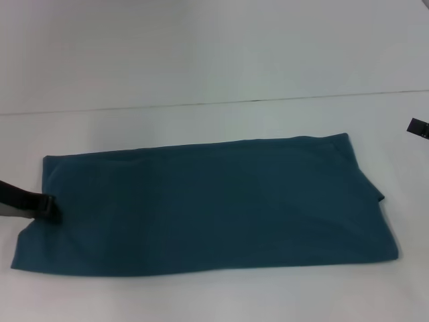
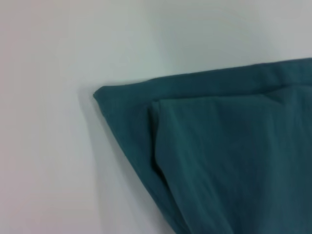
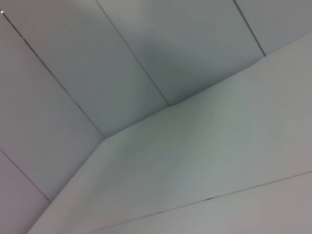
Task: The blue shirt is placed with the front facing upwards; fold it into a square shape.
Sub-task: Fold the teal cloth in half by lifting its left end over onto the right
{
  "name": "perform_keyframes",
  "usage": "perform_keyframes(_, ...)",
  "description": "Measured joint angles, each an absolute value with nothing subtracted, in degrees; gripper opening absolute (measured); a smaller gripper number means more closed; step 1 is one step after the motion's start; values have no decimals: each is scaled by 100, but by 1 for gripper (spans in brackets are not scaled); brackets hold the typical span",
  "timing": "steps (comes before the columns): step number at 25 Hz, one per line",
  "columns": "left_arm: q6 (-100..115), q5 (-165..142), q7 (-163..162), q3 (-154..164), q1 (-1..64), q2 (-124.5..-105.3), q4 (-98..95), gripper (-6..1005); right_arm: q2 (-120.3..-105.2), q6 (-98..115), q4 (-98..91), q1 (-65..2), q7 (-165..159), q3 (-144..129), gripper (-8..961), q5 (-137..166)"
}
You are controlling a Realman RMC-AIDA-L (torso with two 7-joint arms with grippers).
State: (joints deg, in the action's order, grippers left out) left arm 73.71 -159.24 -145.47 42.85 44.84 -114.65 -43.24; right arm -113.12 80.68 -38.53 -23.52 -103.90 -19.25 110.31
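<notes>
The blue shirt lies flat on the white table as a long plain teal rectangle, with no print showing. At its right end a flap is tucked under near the far corner. My left gripper reaches in from the left and meets the shirt's left edge, about halfway along that edge. The left wrist view shows a corner of the shirt with a second layer folded on top. My right gripper shows only as a dark tip at the right edge of the head view, apart from the shirt.
The white table runs around the shirt on all sides, with a seam line behind it and a pale wall beyond. The right wrist view holds only the white tabletop and wall panels.
</notes>
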Motion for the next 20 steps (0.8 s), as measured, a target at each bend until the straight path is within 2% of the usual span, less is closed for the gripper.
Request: perform_keyframes(20, 7773, -16082, -14404, 3690, 4306, -11280, -4700, 81, -11325, 8068, -3867, -2346, -10385, -1925, 916, 11021)
